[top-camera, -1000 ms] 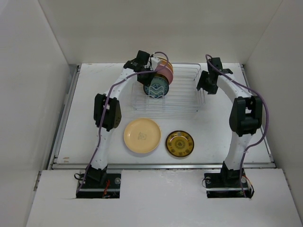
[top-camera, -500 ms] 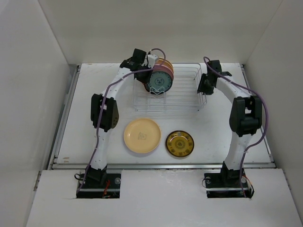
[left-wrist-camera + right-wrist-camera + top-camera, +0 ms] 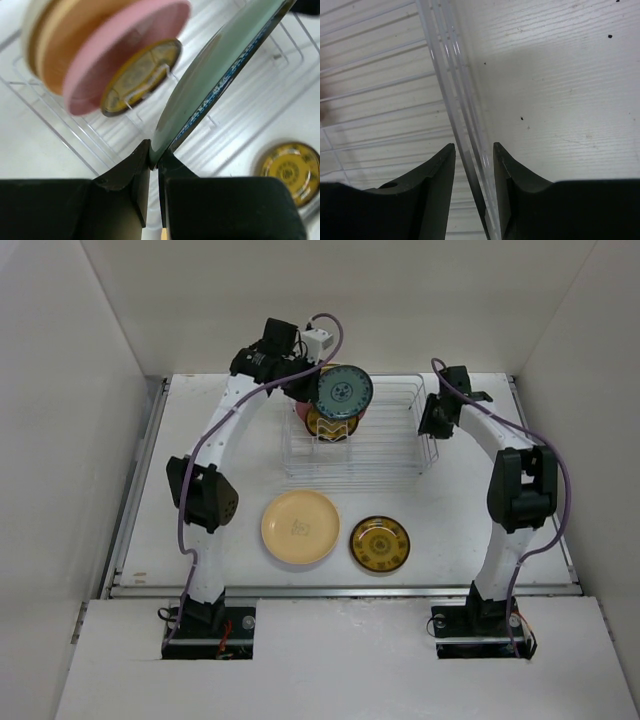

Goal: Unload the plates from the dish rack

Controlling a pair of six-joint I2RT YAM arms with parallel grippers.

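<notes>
My left gripper (image 3: 310,390) is shut on the rim of the small blue patterned plate (image 3: 342,392) and holds it on edge above the left end of the dish rack (image 3: 385,445). In the left wrist view the jaws (image 3: 154,151) pinch the plate's (image 3: 215,85) lower edge. A pink plate (image 3: 120,55), larger plates behind it and a brown-and-yellow plate (image 3: 140,75) still stand in the rack. My right gripper (image 3: 431,426) is at the rack's right end, its jaws (image 3: 474,145) closed narrowly astride the wire rim (image 3: 455,90).
A yellow plate (image 3: 300,527) and a small brown-and-yellow plate (image 3: 379,543) lie flat on the white table in front of the rack. White walls enclose the table at the back and sides.
My left gripper has lifted the blue patterned plate up out of the rack and turned it, uncovering the brown-and-yellow plate. The right arm has barely moved.
</notes>
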